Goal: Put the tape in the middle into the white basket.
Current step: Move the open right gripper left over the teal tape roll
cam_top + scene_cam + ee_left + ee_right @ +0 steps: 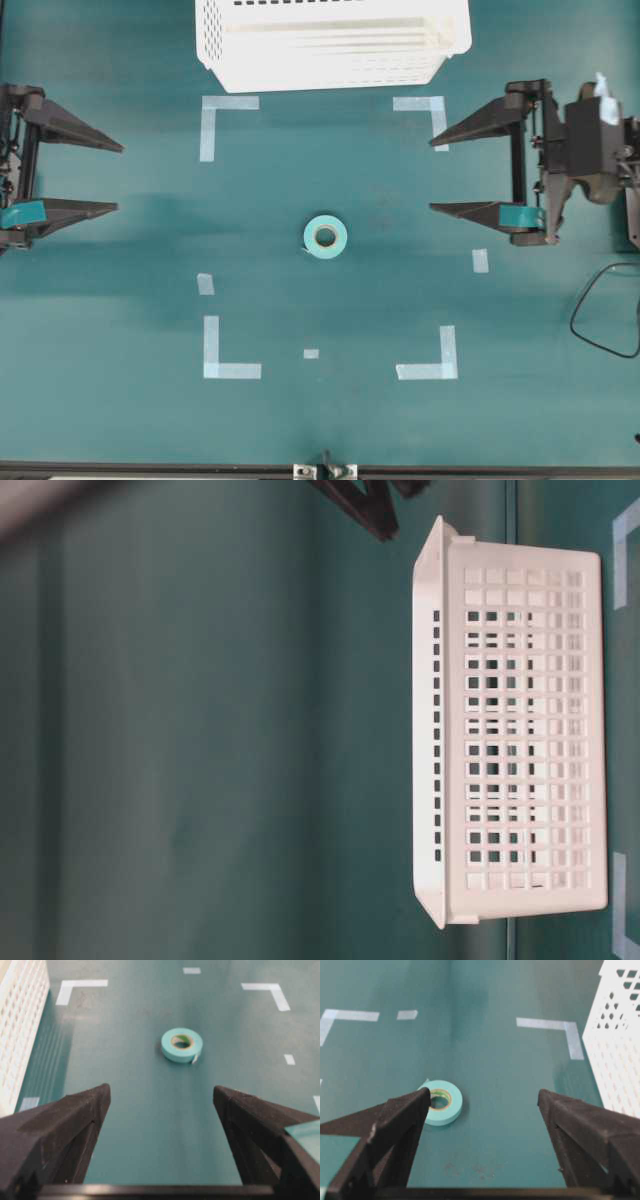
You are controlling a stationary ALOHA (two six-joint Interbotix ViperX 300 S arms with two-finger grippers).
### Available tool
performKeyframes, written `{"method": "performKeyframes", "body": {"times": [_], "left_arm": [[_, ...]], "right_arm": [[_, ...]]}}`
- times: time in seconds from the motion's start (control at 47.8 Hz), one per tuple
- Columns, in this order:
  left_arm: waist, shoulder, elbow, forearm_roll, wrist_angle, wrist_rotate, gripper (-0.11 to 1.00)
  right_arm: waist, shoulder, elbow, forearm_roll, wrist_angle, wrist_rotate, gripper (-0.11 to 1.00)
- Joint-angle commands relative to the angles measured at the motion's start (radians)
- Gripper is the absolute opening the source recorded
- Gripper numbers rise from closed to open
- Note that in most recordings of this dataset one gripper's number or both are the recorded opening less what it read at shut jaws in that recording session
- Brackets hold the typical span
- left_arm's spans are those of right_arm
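The tape [325, 237] is a small light teal roll lying flat in the middle of the green table, also seen as the tape [182, 1045] and the tape [441, 1102]. The white basket [333, 42] stands at the table's far edge; its slotted wall shows as the white basket [520, 740]. My left gripper [118, 178] is at the left edge, open, far from the roll. My right gripper [432, 176] is at the right side, open and empty. In the wrist views my left gripper [161, 1095] and right gripper [483, 1097] hold nothing.
Pale tape corner marks [214, 117] frame a square around the roll, with small strips [480, 260] nearby. A black cable [600, 310] loops at the right edge. A basket wall [20, 1025] shows at the left of the left wrist view.
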Motion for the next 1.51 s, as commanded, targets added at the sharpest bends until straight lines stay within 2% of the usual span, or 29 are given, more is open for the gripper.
{"method": "performKeyframes", "body": {"times": [0.0,0.105,0.439,0.795,1.15,1.485], "left_arm": [[-0.009,-0.035,0.008,0.0,0.006,0.0,0.51],[-0.011,-0.092,0.035,-0.002,0.018,-0.002,0.46],[-0.012,-0.224,0.092,0.0,0.104,-0.002,0.45],[-0.012,-0.249,0.138,0.0,0.087,0.008,0.45],[-0.011,-0.255,0.147,0.002,0.081,0.011,0.45],[0.003,-0.36,0.187,0.003,0.094,0.005,0.45]], "right_arm": [[-0.002,0.029,-0.035,0.0,-0.014,0.006,0.97],[-0.002,0.084,-0.058,-0.002,-0.018,0.015,0.97],[-0.002,0.222,-0.133,-0.002,-0.018,0.015,0.97],[0.014,0.314,-0.175,-0.002,-0.02,0.023,0.97],[0.029,0.382,-0.19,-0.002,-0.049,0.072,0.97],[0.035,0.436,-0.224,-0.002,-0.052,0.074,0.97]]}}
